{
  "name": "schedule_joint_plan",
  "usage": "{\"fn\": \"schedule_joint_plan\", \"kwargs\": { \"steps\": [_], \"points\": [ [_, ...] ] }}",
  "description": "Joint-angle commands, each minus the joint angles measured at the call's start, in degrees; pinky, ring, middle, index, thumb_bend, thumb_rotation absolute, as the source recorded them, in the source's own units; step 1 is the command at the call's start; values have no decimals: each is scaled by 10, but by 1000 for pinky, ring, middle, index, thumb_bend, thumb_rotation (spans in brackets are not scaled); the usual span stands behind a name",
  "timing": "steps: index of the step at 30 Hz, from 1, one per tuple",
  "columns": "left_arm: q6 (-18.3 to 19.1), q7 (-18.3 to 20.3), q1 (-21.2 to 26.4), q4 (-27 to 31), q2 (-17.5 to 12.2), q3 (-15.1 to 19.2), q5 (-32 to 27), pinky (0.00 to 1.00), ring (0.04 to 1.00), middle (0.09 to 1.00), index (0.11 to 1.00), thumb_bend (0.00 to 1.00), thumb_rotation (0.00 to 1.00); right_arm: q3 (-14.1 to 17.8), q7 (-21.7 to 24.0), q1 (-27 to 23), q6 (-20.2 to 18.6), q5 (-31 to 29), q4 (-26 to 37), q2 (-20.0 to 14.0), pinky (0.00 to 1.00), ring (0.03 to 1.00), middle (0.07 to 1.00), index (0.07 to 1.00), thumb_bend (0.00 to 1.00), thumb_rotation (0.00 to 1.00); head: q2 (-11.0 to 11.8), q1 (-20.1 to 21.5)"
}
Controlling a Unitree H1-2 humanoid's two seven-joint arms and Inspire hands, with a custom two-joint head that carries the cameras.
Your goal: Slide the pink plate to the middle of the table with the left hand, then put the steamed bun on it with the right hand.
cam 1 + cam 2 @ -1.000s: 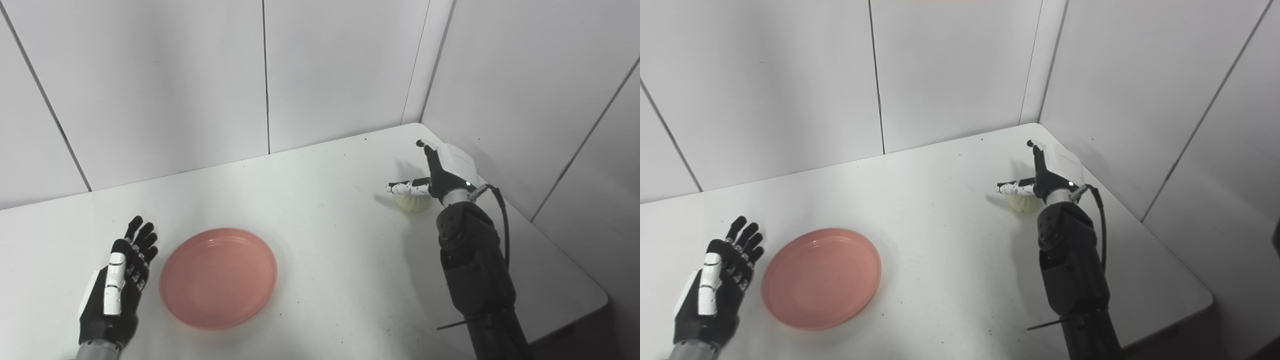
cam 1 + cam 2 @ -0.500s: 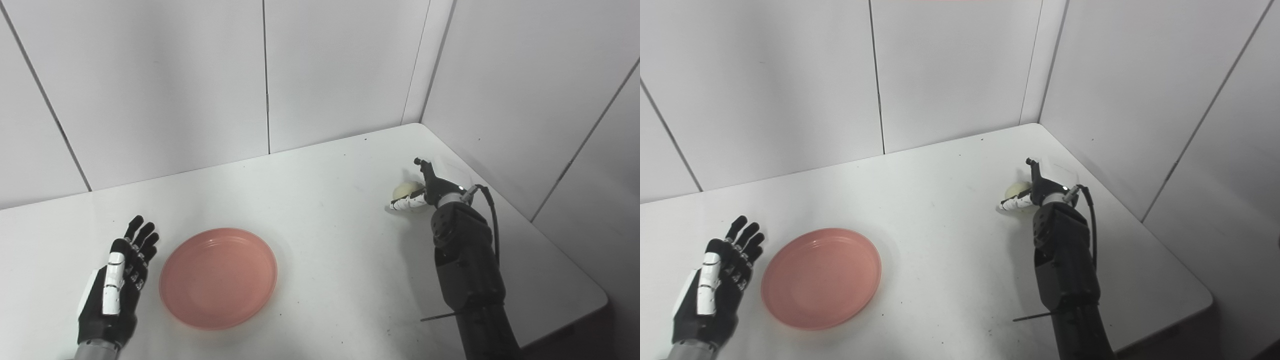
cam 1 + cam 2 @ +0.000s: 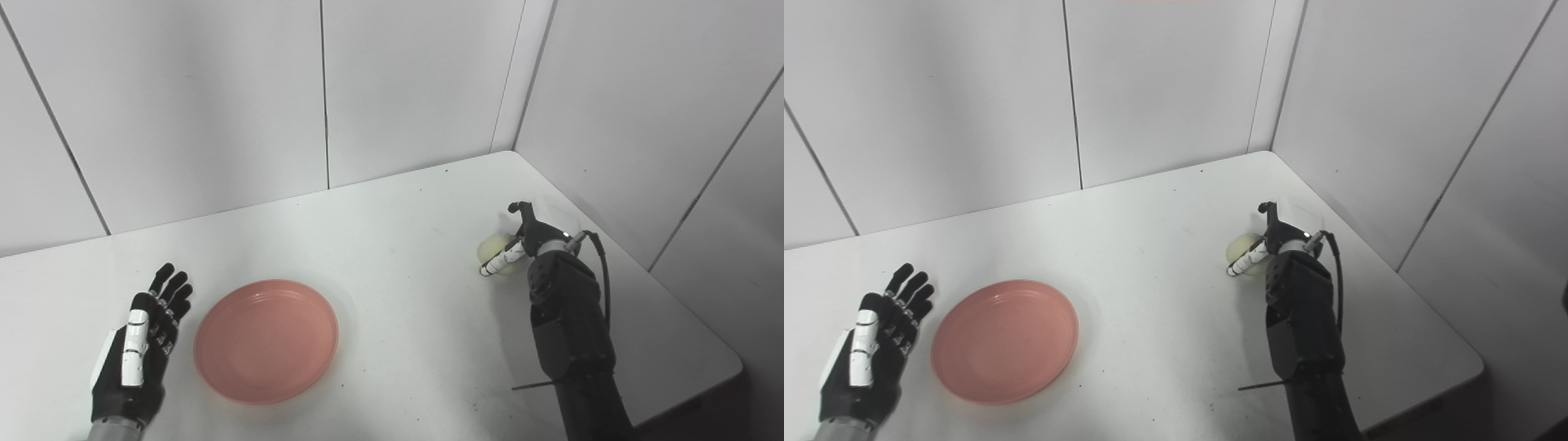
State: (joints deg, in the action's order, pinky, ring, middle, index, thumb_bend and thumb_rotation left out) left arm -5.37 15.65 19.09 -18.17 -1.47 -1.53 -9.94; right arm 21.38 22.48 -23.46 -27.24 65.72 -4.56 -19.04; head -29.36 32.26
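While the left hand [image 3: 138, 349] is held thumb-up at the white table [image 3: 398, 306] with fingers spread and holding nothing, just left of the pink plate [image 3: 266, 340] without touching it, the right hand [image 3: 527, 236] is curled around the steamed bun [image 3: 493, 248] near the table's right edge, thumb across its front; whether the bun is lifted I cannot tell. That plate sits left of the table's middle, well apart from the bun
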Motion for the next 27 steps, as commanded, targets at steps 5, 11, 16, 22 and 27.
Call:
{"fn": "schedule_joint_plan", "kwargs": {
  "steps": [5,11,16,22,27],
  "points": [
    [-2,12,-20,-5,-8,1,-10,999,969,962,940,612,1000,21,-57,-22,3,-36,17,5,210,289,475,628,558,0,-3,-4],
    [1,8,-23,1,-6,1,-8,998,964,958,934,614,1000,11,-101,-19,3,-80,14,-1,323,399,448,531,519,0,-5,-7],
    [11,9,-23,6,-4,-3,-9,1000,969,962,936,614,1000,-9,-155,-16,4,-121,24,-1,293,368,428,528,519,0,-8,-24],
    [24,2,-29,18,6,-7,-5,1000,968,956,920,627,1000,-39,-207,-8,27,-183,50,-2,237,334,414,524,520,0,-14,-65],
    [25,-4,-34,29,17,-14,2,1000,973,963,925,648,1000,-68,-236,-1,63,-243,62,-6,340,425,481,491,523,0,-24,-109]
  ]
}}
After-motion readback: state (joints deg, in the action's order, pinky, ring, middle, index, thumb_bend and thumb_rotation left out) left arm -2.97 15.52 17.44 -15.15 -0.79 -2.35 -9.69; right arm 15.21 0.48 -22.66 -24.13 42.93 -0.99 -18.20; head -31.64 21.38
